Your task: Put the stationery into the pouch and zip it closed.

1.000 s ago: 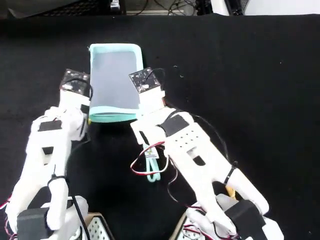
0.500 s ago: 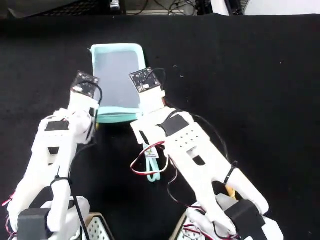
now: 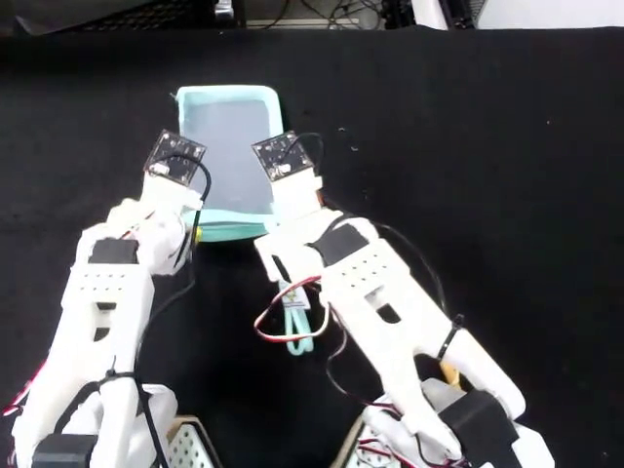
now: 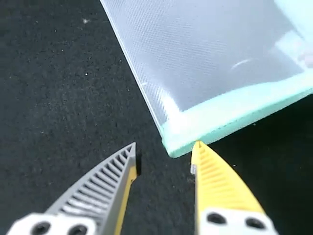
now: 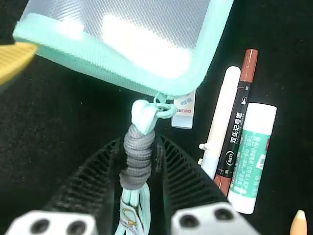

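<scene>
The teal pouch with a mesh face lies flat at the table's back left. My left gripper is open at the pouch's near-left corner, its yellow finger touching the teal edge. At the near-right corner of the pouch, my right gripper is shut on the grey-wrapped zipper cord. Beside it lie a white pen, a brown marker and a glue stick. In the high view the right arm covers them.
A pencil tip shows near the glue stick. The cord's teal loop trails under the right arm. The black table has free room to the right. The left arm's yellow finger shows at the pouch's other corner.
The left arm has swung right and forward, bringing its gripper to the pouch's near-left corner. The right arm has not moved, and the pouch has shifted slightly to the right.
</scene>
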Motion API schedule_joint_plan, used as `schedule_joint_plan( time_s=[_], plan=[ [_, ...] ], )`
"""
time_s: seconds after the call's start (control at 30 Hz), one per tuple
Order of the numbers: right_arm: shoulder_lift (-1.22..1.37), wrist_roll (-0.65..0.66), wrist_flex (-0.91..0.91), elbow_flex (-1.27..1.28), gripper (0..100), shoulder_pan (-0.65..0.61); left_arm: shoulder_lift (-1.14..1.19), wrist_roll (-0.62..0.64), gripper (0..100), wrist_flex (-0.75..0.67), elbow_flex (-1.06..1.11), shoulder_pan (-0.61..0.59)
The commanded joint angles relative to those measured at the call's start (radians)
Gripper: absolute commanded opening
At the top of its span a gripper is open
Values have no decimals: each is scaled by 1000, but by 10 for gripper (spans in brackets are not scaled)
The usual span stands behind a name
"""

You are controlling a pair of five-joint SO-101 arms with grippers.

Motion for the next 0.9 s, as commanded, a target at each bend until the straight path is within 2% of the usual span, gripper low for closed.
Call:
schedule_joint_plan(
  time_s=[0.0,0.63,0.87],
  plan=[
    [-44,9,-9,-36,12,5,14,41,195,-87,12,5],
    [-44,11,-8,-36,12,5,255,66,191,-404,16,-13],
    [-45,43,-8,-38,12,3,259,66,193,-431,22,-8]
  ],
)
